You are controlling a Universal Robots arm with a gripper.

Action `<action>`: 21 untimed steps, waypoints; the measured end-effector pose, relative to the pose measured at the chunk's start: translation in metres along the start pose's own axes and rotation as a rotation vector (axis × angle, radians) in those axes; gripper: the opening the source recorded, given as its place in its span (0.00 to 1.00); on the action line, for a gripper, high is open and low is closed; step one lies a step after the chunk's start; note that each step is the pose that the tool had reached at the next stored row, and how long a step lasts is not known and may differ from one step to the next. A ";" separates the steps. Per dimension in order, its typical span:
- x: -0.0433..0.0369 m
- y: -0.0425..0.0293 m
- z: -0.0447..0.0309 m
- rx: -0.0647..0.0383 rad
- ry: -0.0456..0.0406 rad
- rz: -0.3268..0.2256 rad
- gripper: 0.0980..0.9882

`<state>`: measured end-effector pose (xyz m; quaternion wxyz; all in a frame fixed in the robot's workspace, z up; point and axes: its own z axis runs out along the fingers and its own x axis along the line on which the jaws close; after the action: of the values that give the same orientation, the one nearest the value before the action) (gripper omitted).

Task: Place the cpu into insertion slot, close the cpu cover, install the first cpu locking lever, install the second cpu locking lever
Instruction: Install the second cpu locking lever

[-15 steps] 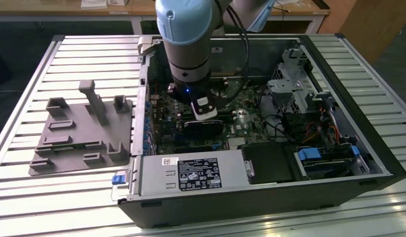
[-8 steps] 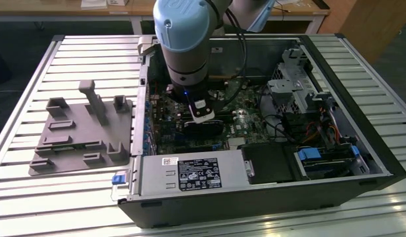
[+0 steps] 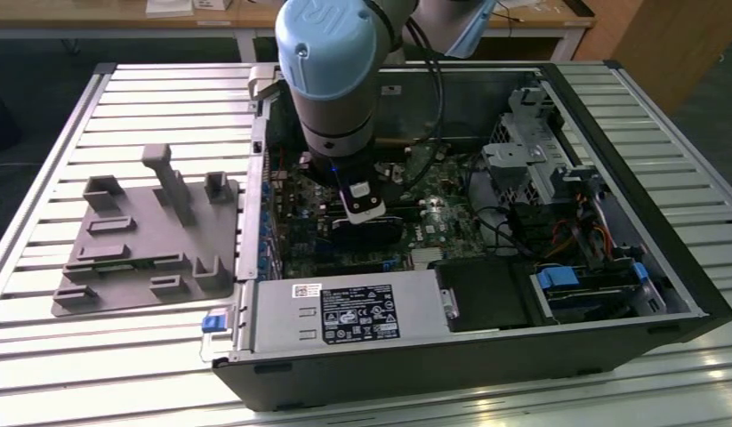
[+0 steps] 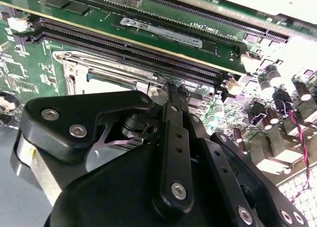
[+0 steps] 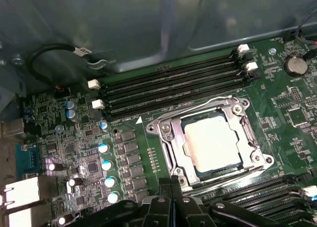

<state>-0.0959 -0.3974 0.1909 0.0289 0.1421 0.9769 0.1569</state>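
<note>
Down inside the open computer case (image 3: 579,294), the arm's gripper (image 5: 171,199) hangs low over the green motherboard (image 5: 133,152), just beside the socket. Its black fingers (image 5: 166,187) look pressed together with nothing between them, a stance that suits pushing on thin wire, I judge. At centre right of the first wrist view the cpu (image 5: 213,142), its flat pale metal top dull and smooth, sits in the insertion slot (image 5: 190,160). The cpu cover (image 5: 171,133), a thin grey steel frame, lies down around it, and slim bright locking levers (image 5: 198,105) run along its edges.
</note>
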 end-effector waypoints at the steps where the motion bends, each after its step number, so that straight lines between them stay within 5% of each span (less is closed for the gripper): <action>1: 0.0000 -0.0001 0.0003 -0.001 0.0002 0.000 0.00; 13: 0.0004 -0.0004 0.0010 -0.005 0.0012 0.000 0.00; 21: 0.0002 0.0043 -0.0133 -0.004 0.0012 0.000 0.00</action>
<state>-0.0963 -0.3974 0.2050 0.0286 0.1421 0.9766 0.1591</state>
